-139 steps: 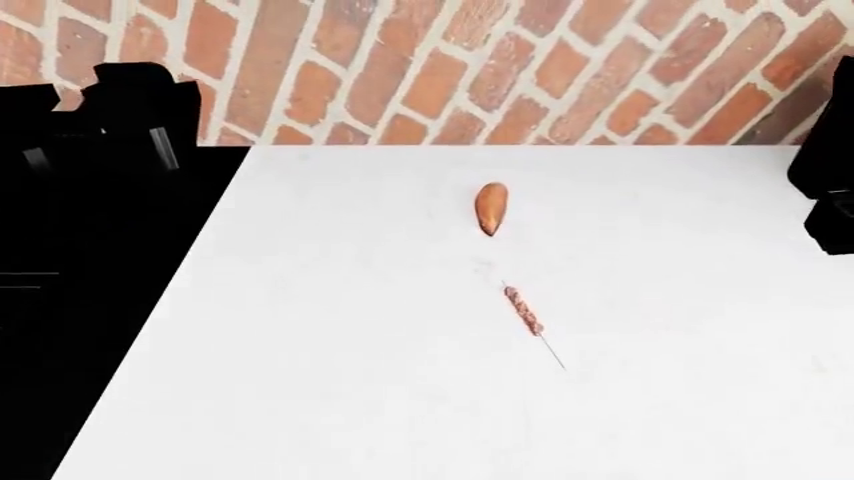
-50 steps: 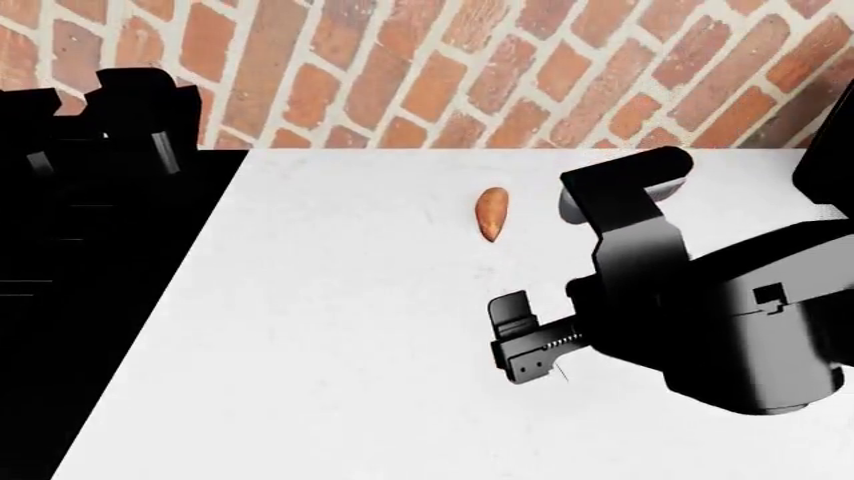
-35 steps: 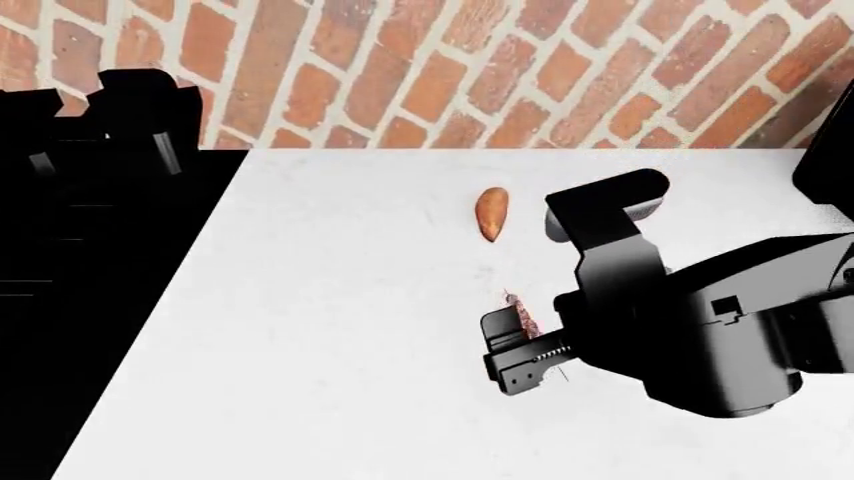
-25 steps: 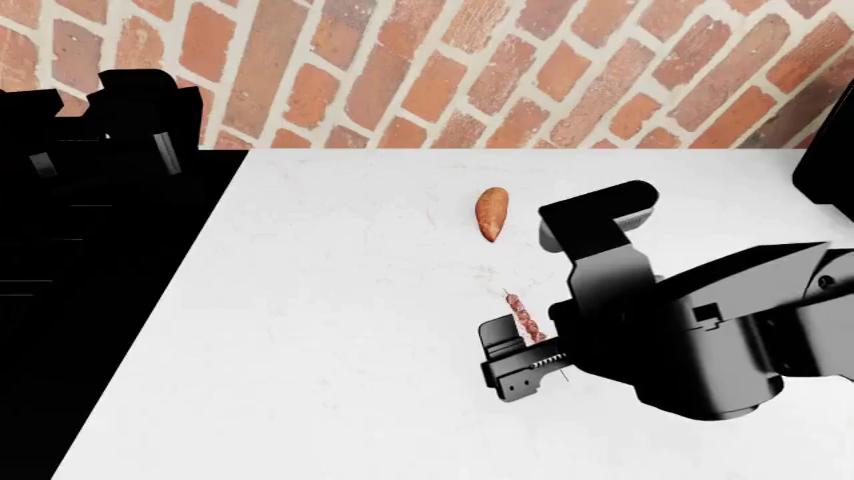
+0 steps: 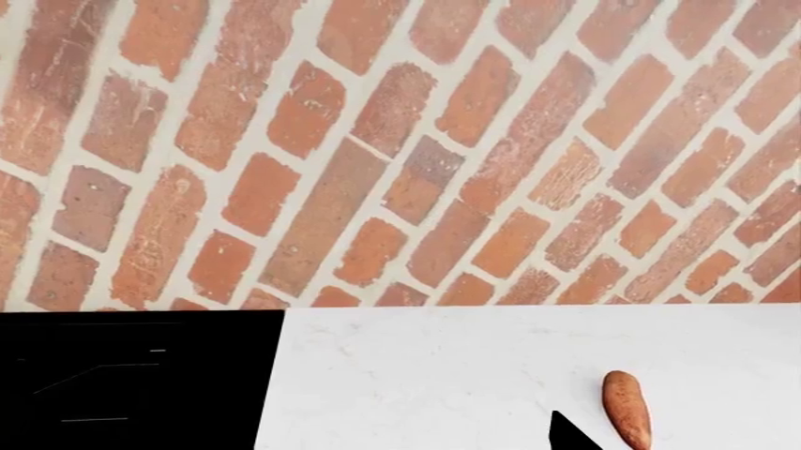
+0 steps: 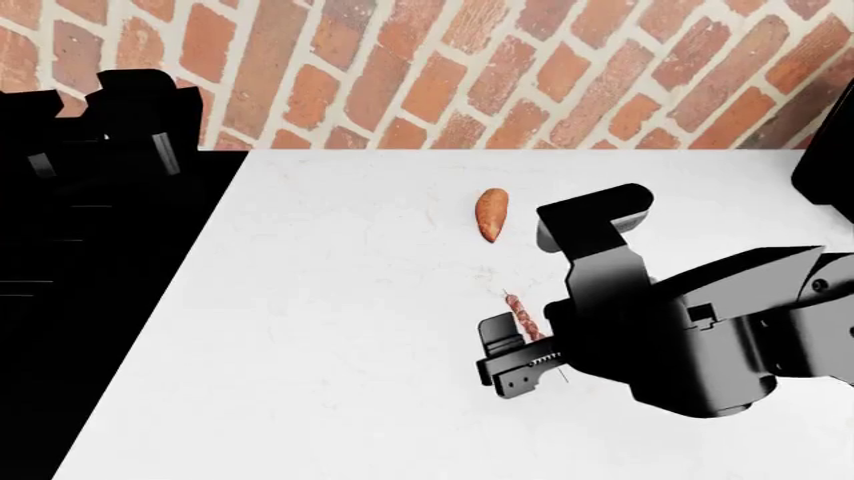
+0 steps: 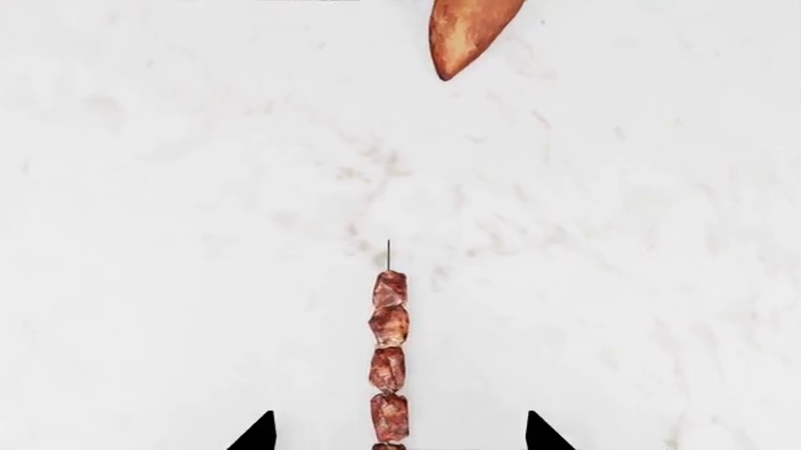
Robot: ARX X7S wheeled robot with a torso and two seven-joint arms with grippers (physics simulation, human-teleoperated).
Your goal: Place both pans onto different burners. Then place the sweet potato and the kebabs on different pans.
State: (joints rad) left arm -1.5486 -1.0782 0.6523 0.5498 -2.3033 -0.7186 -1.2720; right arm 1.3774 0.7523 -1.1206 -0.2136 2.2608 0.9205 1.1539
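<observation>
The kebabs (image 7: 388, 361) lie on the white counter, chunks of meat on a thin skewer. My right gripper (image 7: 394, 437) is open, with one fingertip on each side of the skewer and not touching it. In the head view the right gripper (image 6: 531, 352) hovers low over the kebabs (image 6: 525, 316). The sweet potato (image 6: 490, 214) lies farther back, and shows in the right wrist view (image 7: 468, 28) and the left wrist view (image 5: 626, 409). My left gripper (image 6: 134, 110) is raised over the black range; one fingertip (image 5: 569, 437) shows, set wide. I can make out no pan.
The range (image 6: 107, 300) is a black area at the left of the white counter (image 6: 334, 350). A brick wall (image 6: 441, 70) runs along the back. A black object (image 6: 827, 180) stands at the counter's right edge.
My right arm came into view from the right and came down over the kebabs. In the last second it slid slightly left, so the fingers now straddle the skewer. The food has not moved.
</observation>
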